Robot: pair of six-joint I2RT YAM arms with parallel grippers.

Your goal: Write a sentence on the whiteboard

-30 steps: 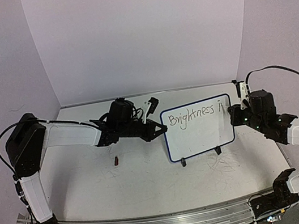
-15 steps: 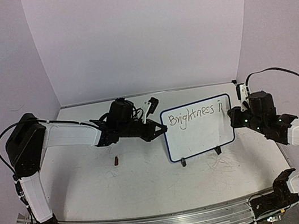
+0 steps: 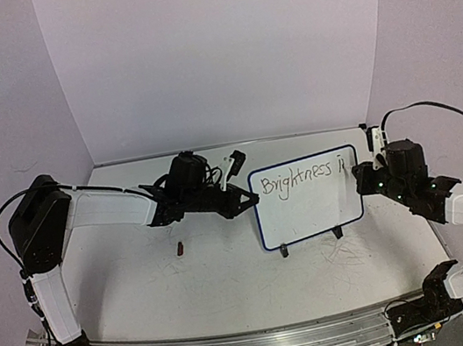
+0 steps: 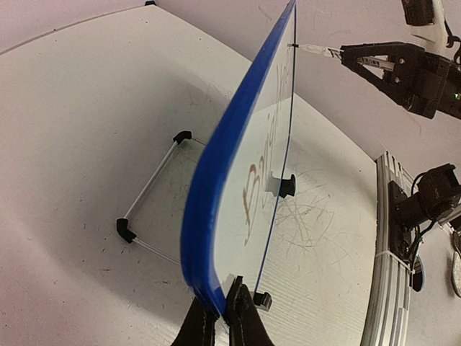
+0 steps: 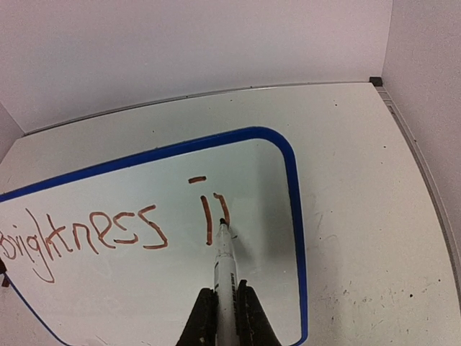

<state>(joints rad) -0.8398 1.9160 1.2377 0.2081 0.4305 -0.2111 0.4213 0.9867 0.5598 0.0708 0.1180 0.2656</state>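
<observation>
a white tabletop [image 3: 214, 282] scuffed with faint grey scribbles holds a small rectangular whiteboard with a thin dark blue rounded frame [image 3: 308, 204]. it stands upright on two small black feet, right of centre, its face turned toward the arm bases. the whiteboard has not shifted over the last second, and the left arm, reaching in from the left, is as it was. the left gripper [image 4: 222, 308] is pressed together on the board's left blue edge, steadying it. the right arm's wrist has moved only slightly, a small sideways nudge and back, no more than a pen stroke would need. the right gripper [image 5: 225, 306] pinches a slim white marker [image 5: 224, 263], its dark tip touching the board at the foot of a short second stroke just right of a dotted "i". the sentence [image 5: 94, 231], in thin dark reddish-brown handwriting, so far reads "brightness" plus that beginning. this looks like mid-letter work on the second word, so the sentence seems unfinished. a small dark red object [image 3: 180, 249], perhaps a cap, lies on the tabletop well left of the board.
</observation>
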